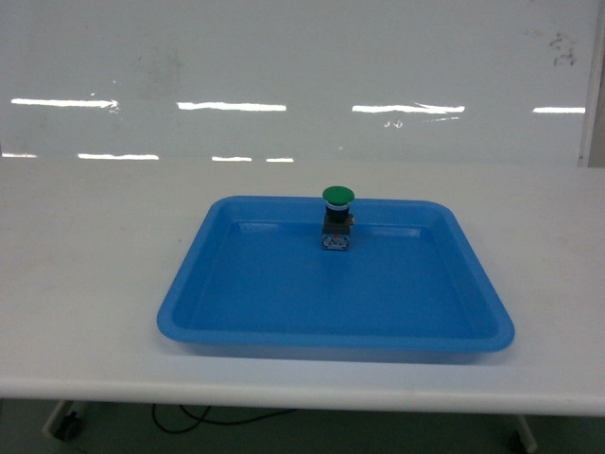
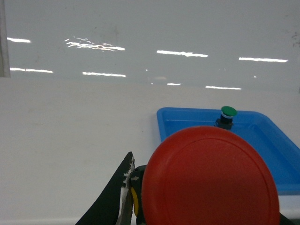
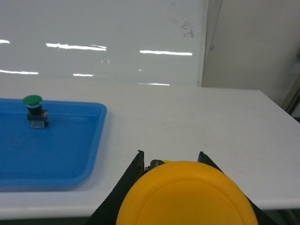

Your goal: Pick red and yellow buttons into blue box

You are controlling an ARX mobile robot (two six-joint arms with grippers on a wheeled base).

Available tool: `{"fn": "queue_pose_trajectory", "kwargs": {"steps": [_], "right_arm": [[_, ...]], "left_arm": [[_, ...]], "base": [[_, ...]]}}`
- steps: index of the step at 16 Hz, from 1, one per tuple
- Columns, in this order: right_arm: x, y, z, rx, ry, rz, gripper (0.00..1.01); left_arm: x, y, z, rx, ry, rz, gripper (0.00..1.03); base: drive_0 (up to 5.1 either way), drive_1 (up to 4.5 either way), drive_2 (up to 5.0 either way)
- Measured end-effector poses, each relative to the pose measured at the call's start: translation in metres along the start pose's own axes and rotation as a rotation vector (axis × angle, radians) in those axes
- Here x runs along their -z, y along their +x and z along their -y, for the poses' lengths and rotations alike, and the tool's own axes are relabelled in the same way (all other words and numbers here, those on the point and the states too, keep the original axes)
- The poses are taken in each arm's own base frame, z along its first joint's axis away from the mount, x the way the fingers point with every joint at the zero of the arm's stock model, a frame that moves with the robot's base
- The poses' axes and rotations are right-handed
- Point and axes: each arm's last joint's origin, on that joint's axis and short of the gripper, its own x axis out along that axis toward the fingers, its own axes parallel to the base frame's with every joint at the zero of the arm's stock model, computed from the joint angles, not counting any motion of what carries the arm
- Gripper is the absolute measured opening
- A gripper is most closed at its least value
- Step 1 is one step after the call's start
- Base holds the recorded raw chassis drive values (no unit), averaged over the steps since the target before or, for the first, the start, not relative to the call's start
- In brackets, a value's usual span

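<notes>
In the left wrist view, the left claw [image 2: 187,206] holds the red button [image 2: 210,178]: the round red cap fills the space between the two dark fingers [image 2: 115,197], and the button sits right at the camera, so its base is hidden. Ahead of this claw and a little to its right lies the shallow blue tray [image 2: 187,117] on the white table [image 2: 70,140]. The green button [image 2: 228,115] stands upright inside the tray, near its far wall.

In the head view, no arm is visible. The tray [image 1: 189,293] rests in the middle of the table [image 1: 85,284], and the green button [image 1: 337,216] stands close to the far rim, with its black and clear base under the cap.

In the right wrist view, the right claw [image 3: 176,187] grips the yellow button [image 3: 187,197]. The yellow cap sits between the two dark fingers [image 3: 131,173] and covers the lower part of the picture. The tray [image 3: 89,140] lies ahead of this claw and to its left, well apart from it, and the green button [image 3: 33,110] stands in the tray's far part.

The blue box is the shallow tray on the table, visible in all three views.
</notes>
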Motion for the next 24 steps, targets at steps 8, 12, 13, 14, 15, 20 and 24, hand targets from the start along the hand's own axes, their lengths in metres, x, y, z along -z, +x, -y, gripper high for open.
{"fn": "queue_pose_trajectory", "kwargs": {"steps": [8,12,13,14,15,20,24], "right_arm": [[0.001,0.0002,0.0,0.002,-0.002,-0.008,0.28],[0.0013,0.0003,0.0,0.002,-0.002,-0.011,0.28],[0.0012,0.0003,0.0,0.002,-0.002,-0.009,0.28],[0.0011,0.0003,-0.0001,0.002,-0.002,-0.009,0.28],[0.0013,0.0003,-0.0001,0.001,-0.002,-0.011,0.28],[0.0012,0.0003,0.0,0.002,-0.002,-0.01,0.28],[0.0012,0.0003,0.0,0.002,-0.002,-0.009,0.28]], "left_arm": [[0.0002,0.0002,0.0004,0.005,0.001,-0.003,0.35],[0.0002,0.0002,0.0004,0.006,0.0,-0.002,0.35],[0.0003,0.0002,0.0004,0.006,0.001,-0.004,0.35],[0.0003,0.0002,0.0004,0.006,0.001,-0.003,0.35],[0.0003,0.0002,0.0003,0.005,0.001,-0.004,0.35],[0.0002,0.0002,0.0004,0.006,0.0,-0.002,0.35],[0.0008,0.0003,0.0003,0.005,0.001,-0.006,0.35]], "base": [[5.0,-2.42,-2.4],[5.1,-2.34,-2.3],[4.9,-2.55,-2.6],[4.9,-2.56,-2.6],[4.9,-2.52,-2.5],[5.0,-2.42,-2.4],[5.0,-2.46,-2.5]]}}
